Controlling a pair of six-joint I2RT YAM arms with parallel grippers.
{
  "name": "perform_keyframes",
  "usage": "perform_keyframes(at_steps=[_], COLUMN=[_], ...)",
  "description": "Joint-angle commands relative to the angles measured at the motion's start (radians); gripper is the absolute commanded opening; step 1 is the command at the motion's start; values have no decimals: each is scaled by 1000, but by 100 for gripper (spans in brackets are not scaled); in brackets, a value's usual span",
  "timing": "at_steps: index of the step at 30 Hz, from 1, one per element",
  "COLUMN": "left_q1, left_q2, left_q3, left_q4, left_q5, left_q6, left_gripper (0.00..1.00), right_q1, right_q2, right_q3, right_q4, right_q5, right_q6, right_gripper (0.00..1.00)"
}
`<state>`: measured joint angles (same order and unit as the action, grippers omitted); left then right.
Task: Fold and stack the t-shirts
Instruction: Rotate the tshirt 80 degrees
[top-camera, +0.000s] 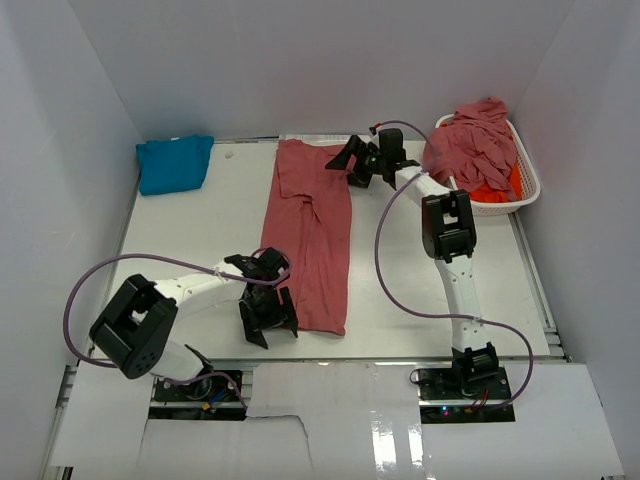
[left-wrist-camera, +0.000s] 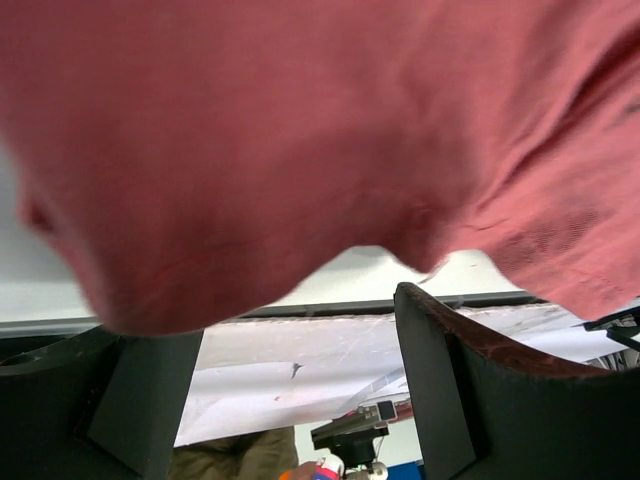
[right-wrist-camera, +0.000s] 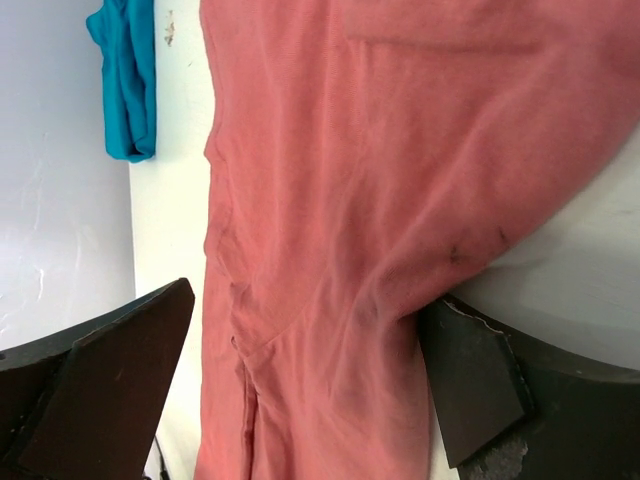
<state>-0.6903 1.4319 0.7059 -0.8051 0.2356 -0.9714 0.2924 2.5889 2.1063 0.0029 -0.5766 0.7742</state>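
A dusty rose-red t-shirt (top-camera: 312, 235) lies as a long strip down the middle of the white table (top-camera: 190, 235). My left gripper (top-camera: 270, 325) is open at the shirt's near left corner. In the left wrist view the shirt's hem (left-wrist-camera: 300, 150) hangs just above the wide-apart fingers (left-wrist-camera: 450, 390), and nothing is clamped. My right gripper (top-camera: 345, 168) is open at the shirt's far right corner. In the right wrist view its fingers (right-wrist-camera: 480, 390) stand on either side of the cloth (right-wrist-camera: 330, 250). A folded turquoise t-shirt (top-camera: 175, 163) lies at the far left.
A white slatted basket (top-camera: 527, 180) stands at the far right, holding a heap of rose-red t-shirts (top-camera: 475, 145) with an orange one (top-camera: 497, 188) under them. White walls close in the table on the left, back and right. The turquoise t-shirt (right-wrist-camera: 125, 80) also shows in the right wrist view.
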Motion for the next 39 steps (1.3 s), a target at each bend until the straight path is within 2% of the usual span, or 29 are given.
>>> perform_keyframes(at_steps=[1,6,11,14,16,20,22,25,26,28,29,31,35,39], left_q1=[-21,-46,-49,-51,-51,-48,-11,99,221,351,447,507,508,517], left_q2=[35,47,9,-10,-28,-57,-54,-96,-122,-186,-191,-173,-159,-186], left_q3=[35,85,180,315,398,538,599,575,501,426,396,391,383,267], left_q4=[84,96,48,6,-20,-167,-222,-261,-226,-188,-178,-190,-165,-99], left_q5=[-28,-12,-19,52,77,30,-16,26,66,169,177,141,67,4], left_q6=[-27,-33,-38,-50,-76,-61,-15,52,72,161,202,314,341,330], left_gripper=[86,86,86,87,87,88,88,89,89,89,89,89,89,90], right_q1=[25,27,-22,-87,-125,-185,-205,-196,-188,-154,-144,-110,-62,-30], right_q2=[39,36,-59,-108,-142,-170,-203,-290,-324,-450,-493,-643,-898,-1157], right_q3=[37,41,-20,-77,-69,-37,-51,-94,-167,-263,-361,-455,-681,-952], right_q4=[20,5,-40,-23,-87,-196,-257,-340,-374,-395,-417,-438,-495,-557], right_q5=[-11,-3,41,15,37,44,38,58,64,104,122,148,193,150], right_q6=[30,27,-36,-29,-68,-148,-191,-282,-303,-357,-371,-394,-385,-325], right_gripper=[98,97,96,96,96,96,96,96,97,96,96,96,93,90])
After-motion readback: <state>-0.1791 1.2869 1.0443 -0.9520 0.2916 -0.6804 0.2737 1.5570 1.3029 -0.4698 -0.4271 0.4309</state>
